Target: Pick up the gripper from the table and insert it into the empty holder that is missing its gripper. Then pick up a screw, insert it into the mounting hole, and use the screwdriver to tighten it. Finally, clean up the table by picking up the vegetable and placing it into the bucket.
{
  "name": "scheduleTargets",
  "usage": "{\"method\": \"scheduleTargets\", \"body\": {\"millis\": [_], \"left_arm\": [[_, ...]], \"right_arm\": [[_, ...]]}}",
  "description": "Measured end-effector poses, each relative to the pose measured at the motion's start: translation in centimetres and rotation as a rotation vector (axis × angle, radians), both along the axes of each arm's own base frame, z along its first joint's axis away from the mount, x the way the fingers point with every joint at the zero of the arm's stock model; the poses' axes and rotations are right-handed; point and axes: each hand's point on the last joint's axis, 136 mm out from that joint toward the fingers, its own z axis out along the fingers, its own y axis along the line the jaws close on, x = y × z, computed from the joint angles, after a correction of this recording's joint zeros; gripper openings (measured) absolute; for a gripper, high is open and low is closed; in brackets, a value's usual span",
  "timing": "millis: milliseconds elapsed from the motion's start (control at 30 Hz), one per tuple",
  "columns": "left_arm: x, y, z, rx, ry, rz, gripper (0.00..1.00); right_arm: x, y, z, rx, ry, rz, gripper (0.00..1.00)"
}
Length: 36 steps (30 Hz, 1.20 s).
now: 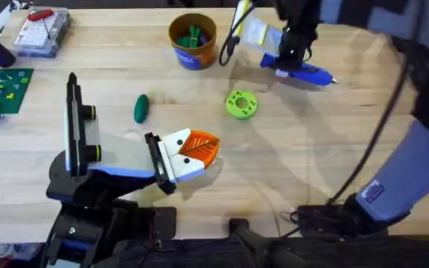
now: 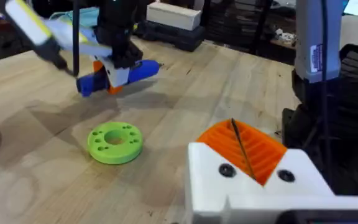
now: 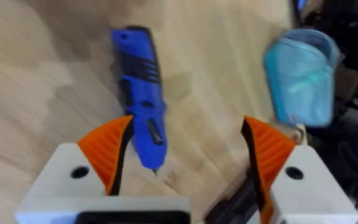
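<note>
- Overhead: the screwdriver (image 1: 304, 72) lies near the table's far right edge, under the right gripper (image 1: 293, 56); the vegetable (image 1: 141, 108) lies mid-table on open wood, and the bucket (image 1: 193, 41) stands near the far edge.
- Left wrist: the left gripper (image 2: 248, 155) has its pads pressed together, holding nothing, with bare wood around the green disc (image 2: 115, 142).
- Right wrist: fingers spread wide, hovering over the screwdriver's tip without gripping it.

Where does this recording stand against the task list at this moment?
In hand: the right hand, fingers open, sits over the blue cylindrical screwdriver lying on the table, not gripping it. Left: the small dark green oblong vegetable lies on the wood, outside the orange-brown bucket. The left hand is shut and empty.
</note>
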Motion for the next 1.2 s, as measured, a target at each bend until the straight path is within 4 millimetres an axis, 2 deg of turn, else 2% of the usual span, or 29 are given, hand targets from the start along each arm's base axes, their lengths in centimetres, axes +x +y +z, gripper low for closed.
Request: {"method": "scheduleTargets", "body": {"millis": [100,267,300,333,400,433,500,533,600,633,700,833,1033,1133,1200], "left_arm": [[0.0,0.0,0.0,0.000,0.000,0.000,0.006],[0.0,0.0,0.0,0.000,0.000,0.000,0.006],[0.0,0.0,0.0,0.000,0.000,0.000,0.006],[0.0,0.0,0.0,0.000,0.000,0.000,0.006],[0.0,0.0,0.0,0.000,-0.001,0.000,0.059],[0.0,0.0,0.0,0.001,-0.003,0.000,0.160],[0.0,0.0,0.0,0.000,0.000,0.000,0.491],[0.0,0.0,0.0,0.000,0.000,0.000,0.647],[0.0,0.0,0.0,0.000,0.001,0.000,0.927],[0.0,0.0,0.0,-0.001,0.003,0.000,0.970],[0.0,0.0,0.0,-0.001,0.003,0.000,0.985],[0.3,0.1,0.1,-0.002,-0.003,0.016,0.986],[1.3,0.5,1.8,-0.035,-0.067,0.080,0.986],[2.4,1.2,2.9,-0.055,-0.109,0.157,0.985],[3.1,1.7,2.8,-0.053,-0.091,0.210,0.985]], "right_arm": [[-0.2,-0.6,-2.1,-0.048,0.046,0.003,0.060],[-0.1,-0.7,-2.1,-0.066,0.042,0.007,0.059],[-0.1,-0.8,-2.1,-0.067,0.042,0.005,0.084],[0.0,-0.8,-2.1,-0.070,0.040,0.003,0.168],[0.3,-0.9,-1.7,-0.079,0.027,0.000,0.445],[0.4,-1.0,-1.6,-0.085,0.023,-0.001,0.585],[0.6,-1.2,-1.3,-0.095,0.008,-0.012,0.880],[0.8,-1.3,-1.1,-0.096,-0.004,-0.022,0.965],[0.6,-1.4,-0.7,-0.090,-0.007,-0.049,0.987],[0.5,-1.4,-0.6,-0.086,-0.009,-0.062,0.987],[0.6,-1.4,0.0,-0.072,-0.031,-0.090,0.987],[0.7,-1.2,3.5,-0.024,-0.120,-0.137,0.987],[0.1,-0.9,12.9,0.117,-0.358,-0.244,0.987],[-1.2,0.1,18.1,0.231,-0.495,-0.294,0.987],[-2.1,1.1,21.4,0.320,-0.580,-0.322,0.987]]}}
